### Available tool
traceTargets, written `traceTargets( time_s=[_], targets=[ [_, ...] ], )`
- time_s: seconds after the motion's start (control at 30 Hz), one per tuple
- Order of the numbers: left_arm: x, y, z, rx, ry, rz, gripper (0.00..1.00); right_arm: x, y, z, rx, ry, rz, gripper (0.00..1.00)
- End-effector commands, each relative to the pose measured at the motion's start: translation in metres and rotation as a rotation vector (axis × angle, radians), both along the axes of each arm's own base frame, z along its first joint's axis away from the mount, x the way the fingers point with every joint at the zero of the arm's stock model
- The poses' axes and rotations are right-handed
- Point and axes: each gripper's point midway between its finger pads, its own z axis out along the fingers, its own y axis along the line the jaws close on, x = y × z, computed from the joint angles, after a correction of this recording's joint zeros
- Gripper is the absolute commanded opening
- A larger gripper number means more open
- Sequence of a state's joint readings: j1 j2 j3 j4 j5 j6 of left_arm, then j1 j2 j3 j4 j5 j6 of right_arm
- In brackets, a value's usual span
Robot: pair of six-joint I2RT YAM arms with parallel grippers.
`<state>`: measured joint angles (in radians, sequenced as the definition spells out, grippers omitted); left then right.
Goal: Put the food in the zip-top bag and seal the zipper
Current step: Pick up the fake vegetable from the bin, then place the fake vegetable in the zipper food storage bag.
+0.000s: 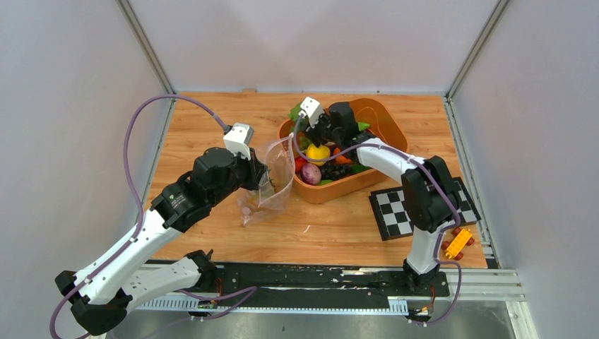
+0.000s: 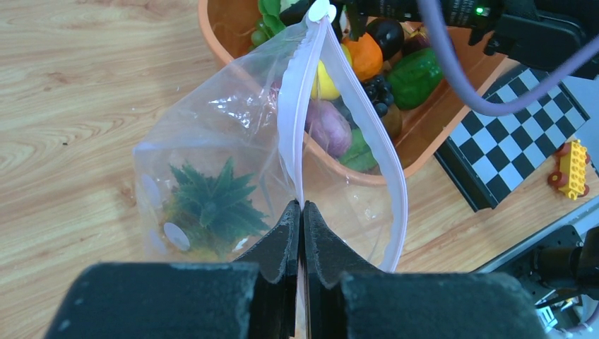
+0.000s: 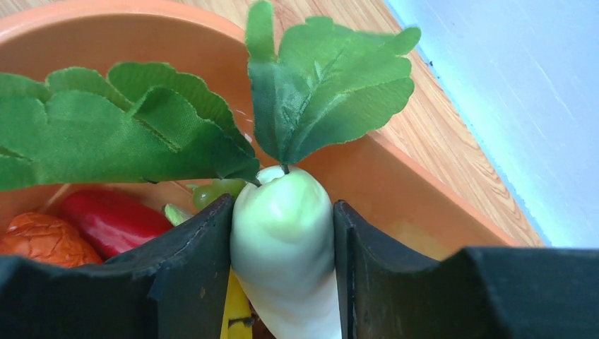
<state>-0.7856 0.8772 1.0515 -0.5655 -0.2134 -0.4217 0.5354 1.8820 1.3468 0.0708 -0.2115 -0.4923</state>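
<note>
The left gripper (image 2: 301, 208) is pinched tight, with its two black fingers pressed together on the zipper (image 2: 288, 120) at the near end of the zip-top bag (image 2: 212, 141). The bag's mouth is open. One side of the pinkish strip runs straight up toward 12 o'clock, and the other side bows out toward 3 o'clock. A pineapple (image 2: 208, 205) with spiky green leaves lies inside the bag, at the bottom.

In the top view the bag hangs from the left gripper above the wooden table (image 1: 212, 134), beside the orange tub (image 1: 385, 120) on the tub's 9 o'clock side.

The right gripper (image 3: 282, 208) is over the 11 o'clock end of the tub. Its fingers are part way apart and squeeze a white radish (image 3: 282, 240) between them, one on each side. The radish's green leaves (image 3: 325, 85) stick up above the fingers.

More food is in the tub: a yellow lemon (image 1: 318, 152), an orange (image 2: 362, 56), dark grapes (image 1: 337, 169), a purple piece (image 1: 311, 173), a green pepper (image 2: 413, 70) and a red pepper (image 3: 109, 219).

A checkered mat (image 1: 417, 208) lies at 4 o'clock from the tub, and a yellow-red toy block (image 1: 458, 244) is just beside the mat.
</note>
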Motion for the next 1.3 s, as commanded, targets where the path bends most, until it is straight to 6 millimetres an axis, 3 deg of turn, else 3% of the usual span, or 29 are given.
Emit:
traceTargets(
  time_s=[0.0,0.03,0.1,0.13,0.33,0.67,0.97,1.27],
  targets=[
    [0.0,0.001,0.011,-0.031,-0.017,0.009,0.08,-0.009,-0.004,0.084,0.136,-0.167,-0.016,0.17],
    [0.0,0.001,0.012,-0.033,-0.017,0.009,0.08,-0.013,-0.008,0.095,0.166,-0.183,-0.038,0.15],
    [0.0,0.0,0.011,-0.033,-0.014,0.005,0.08,-0.022,-0.019,0.121,0.223,-0.234,-0.072,0.01],
    [-0.001,0.0,0.011,-0.033,-0.015,0.004,0.08,-0.03,-0.024,0.139,0.26,-0.259,-0.079,0.0],
    [-0.002,0.0,0.011,-0.039,-0.013,0.003,0.08,-0.087,-0.033,0.206,0.465,-0.26,-0.012,0.0],
    [-0.002,-0.005,0.012,-0.062,-0.012,-0.012,0.08,-0.214,-0.013,0.274,0.926,0.014,0.387,0.09],
    [-0.004,-0.006,0.015,-0.075,-0.014,-0.023,0.08,-0.264,0.026,0.285,0.949,0.072,0.617,0.12],
    [-0.006,-0.004,0.023,-0.102,-0.03,-0.014,0.08,-0.261,0.059,0.258,1.006,0.127,0.685,0.12]
  ],
)
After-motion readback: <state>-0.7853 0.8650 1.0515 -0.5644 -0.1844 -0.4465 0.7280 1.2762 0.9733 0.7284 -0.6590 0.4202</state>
